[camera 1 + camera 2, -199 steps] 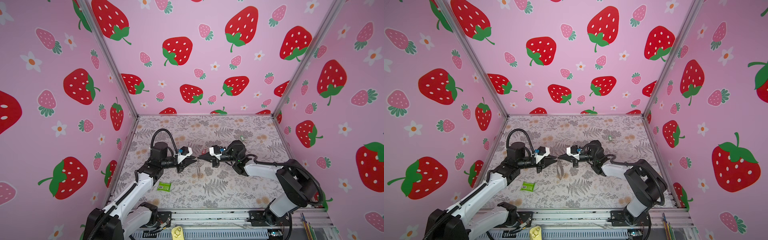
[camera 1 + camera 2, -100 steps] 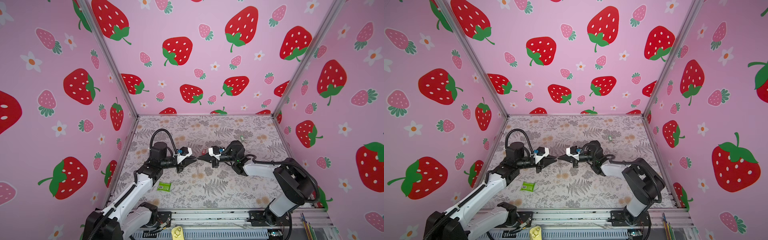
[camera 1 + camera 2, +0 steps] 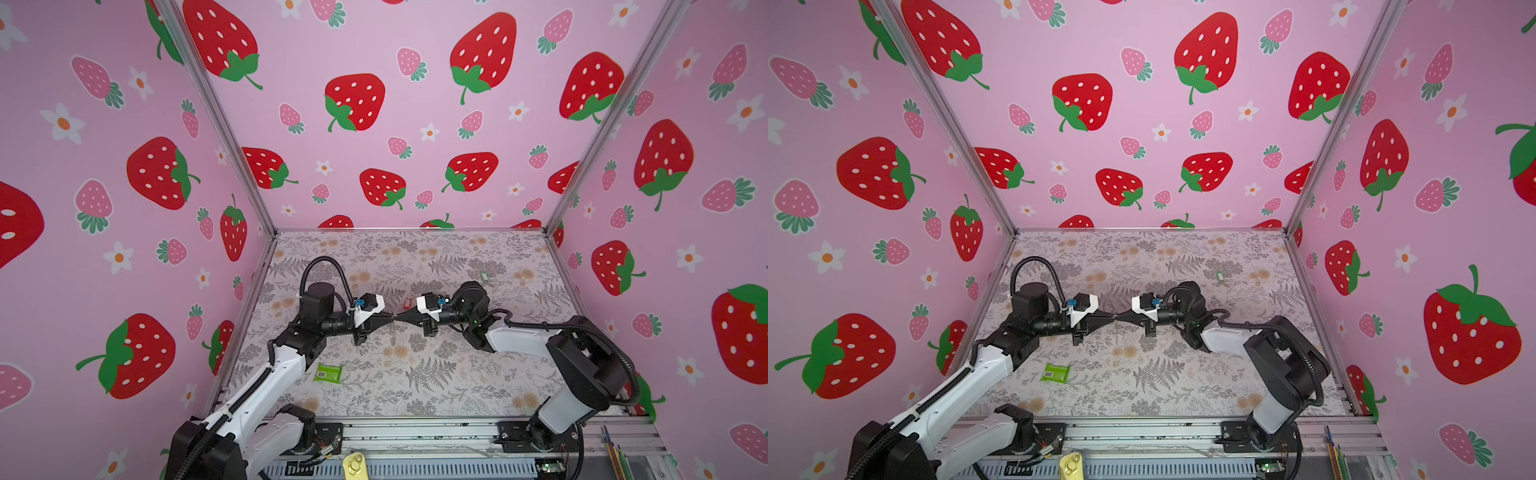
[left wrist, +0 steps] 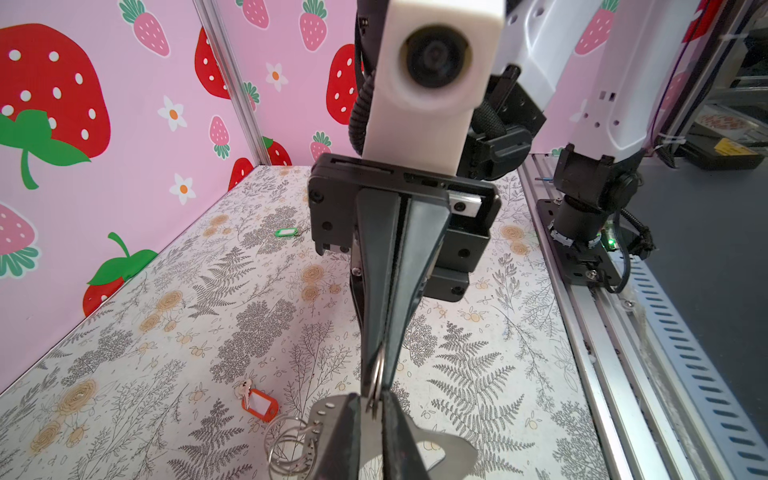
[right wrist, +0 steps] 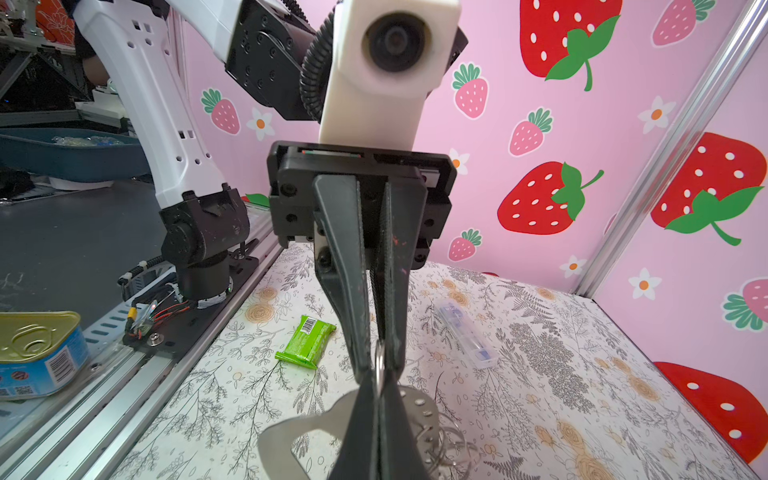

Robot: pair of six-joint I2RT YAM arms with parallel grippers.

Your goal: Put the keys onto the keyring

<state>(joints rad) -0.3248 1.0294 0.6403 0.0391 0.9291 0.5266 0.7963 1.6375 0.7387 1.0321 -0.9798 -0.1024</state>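
My two grippers meet tip to tip above the middle of the table. My left gripper (image 4: 374,405) (image 3: 392,318) is still closing and my right gripper (image 5: 378,390) (image 3: 399,318) is shut on one silver ring of the keyring. Its strap loop (image 4: 440,453) (image 5: 286,432) hangs below the fingers, looking greyish here, with several more silver rings (image 4: 291,444) beside it. The red-orange key (image 4: 259,405) (image 3: 409,302) lies on the table just behind the grippers. The green key (image 4: 286,232) (image 3: 483,275) (image 3: 1219,276) lies farther back on the right.
A green packet with a barcode label (image 3: 328,372) (image 3: 1054,372) (image 5: 306,341) lies front left near my left arm. A clear plastic tube (image 5: 465,334) lies on the floral table cover. A tin can (image 5: 37,353) stands past the front rail. Pink walls enclose three sides.
My left jaws have narrowed onto the ring. The hanging keyring has come up slightly. Both arms have stayed almost in place.
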